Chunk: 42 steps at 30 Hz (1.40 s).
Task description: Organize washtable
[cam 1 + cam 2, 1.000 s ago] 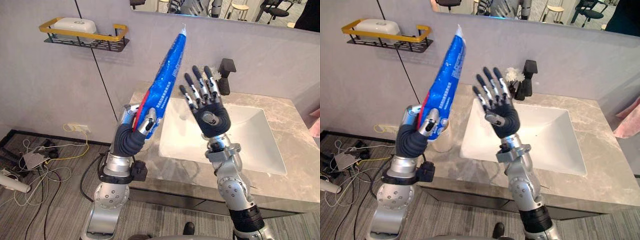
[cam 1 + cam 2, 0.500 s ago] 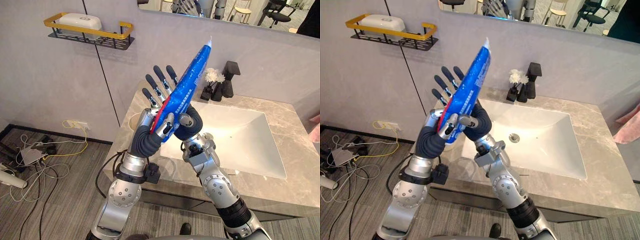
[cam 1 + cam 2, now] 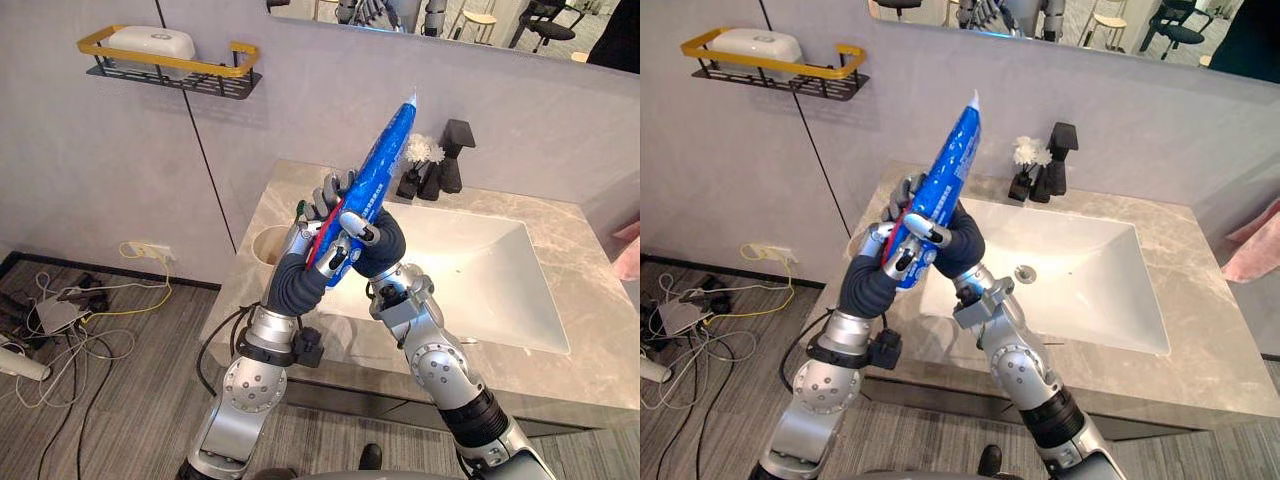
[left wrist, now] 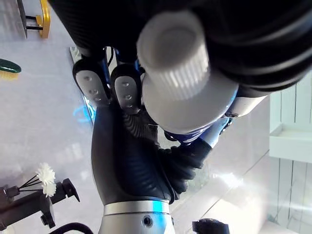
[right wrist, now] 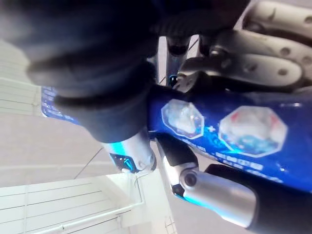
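Blue, 1 toothpaste tube (image 3: pixel 386 163) sits clamped by 2 hands, left hand (image 3: pixel 302 278) and right hand (image 3: pixel 380 244).

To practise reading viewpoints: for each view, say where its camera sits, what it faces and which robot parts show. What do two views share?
Left eye view: on the head, looking down at the sink; both arms, left hand and right hand curled round the toothpaste tube.
Right eye view: beside it, same scene and arms.
Left wrist view: left wrist, facing the tube's white cap; right hand's dark cover beyond.
Right wrist view: right wrist, close against the tube's blue side; silver fingers.
Shared: the tube.
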Motion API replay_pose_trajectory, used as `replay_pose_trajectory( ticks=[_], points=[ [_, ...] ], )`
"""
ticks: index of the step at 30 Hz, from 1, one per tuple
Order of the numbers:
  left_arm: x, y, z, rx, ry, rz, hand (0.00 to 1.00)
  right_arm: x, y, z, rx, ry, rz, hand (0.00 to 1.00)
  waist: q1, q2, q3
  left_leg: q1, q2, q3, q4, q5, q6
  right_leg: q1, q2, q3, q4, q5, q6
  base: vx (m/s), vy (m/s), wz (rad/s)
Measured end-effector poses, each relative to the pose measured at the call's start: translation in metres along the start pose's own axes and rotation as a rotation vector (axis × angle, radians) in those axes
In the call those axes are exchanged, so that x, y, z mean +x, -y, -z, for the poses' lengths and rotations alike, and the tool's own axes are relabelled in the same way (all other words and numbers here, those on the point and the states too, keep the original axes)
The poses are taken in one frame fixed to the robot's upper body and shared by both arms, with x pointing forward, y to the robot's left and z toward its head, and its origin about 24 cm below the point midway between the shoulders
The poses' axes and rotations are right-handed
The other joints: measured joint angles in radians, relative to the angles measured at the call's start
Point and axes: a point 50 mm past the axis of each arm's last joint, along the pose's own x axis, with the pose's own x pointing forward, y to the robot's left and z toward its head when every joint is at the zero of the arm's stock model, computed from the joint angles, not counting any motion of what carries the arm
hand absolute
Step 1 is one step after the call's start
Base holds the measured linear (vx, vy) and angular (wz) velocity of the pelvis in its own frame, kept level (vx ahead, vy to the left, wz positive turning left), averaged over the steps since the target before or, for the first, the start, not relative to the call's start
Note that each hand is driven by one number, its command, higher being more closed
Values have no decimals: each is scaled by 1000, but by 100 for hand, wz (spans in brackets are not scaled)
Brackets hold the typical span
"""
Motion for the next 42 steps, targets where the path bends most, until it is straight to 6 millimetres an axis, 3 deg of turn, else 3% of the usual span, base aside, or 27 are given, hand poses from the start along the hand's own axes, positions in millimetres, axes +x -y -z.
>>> replay_pose_trajectory(
  ticks=[1,2,16,22,27,31,38,42],
  points=[
    [-2,1,2,-3,-12,-1,100,0,0,0,-16,-8,0,100,0,0,0,0,0,0,-1,0,0,-1,0,0,0,0,0,0,0,0],
    [-4,2,3,-11,-21,-7,0,0,0,1,-25,-16,0,100,1,0,0,1,0,0,-3,0,-1,-1,0,0,0,0,0,0,0,0],
    [-28,-3,14,-15,-140,-46,0,1,2,-2,-22,2,11,100,2,0,0,13,0,-1,-14,2,-3,7,1,0,0,0,0,0,0,0],
    [-35,-32,6,55,-146,-180,0,5,-2,-1,-5,34,3,100,2,1,0,18,0,-4,-15,2,-3,13,0,-5,0,-6,-1,0,0,1],
    [-48,-69,-4,110,-150,-426,0,-4,8,-14,-53,94,61,100,6,1,0,15,0,-28,-15,3,-4,22,-1,-29,0,-12,2,11,2,14],
    [-60,-91,-14,172,-147,-580,0,-13,16,-24,-94,141,116,100,28,2,1,15,0,-42,-18,3,-4,27,-3,-43,1,-15,5,34,19,11],
    [-93,-120,-14,289,-252,-793,0,-24,27,-40,-165,190,181,100,59,2,1,-3,-2,-88,-16,4,-4,33,-13,-89,1,-17,8,25,22,19],
    [-117,-130,5,320,-391,-879,0,-28,32,-51,-211,222,212,100,81,3,2,-9,-5,-109,-15,7,-3,36,-16,-112,2,-18,9,18,21,17]
  ],
)
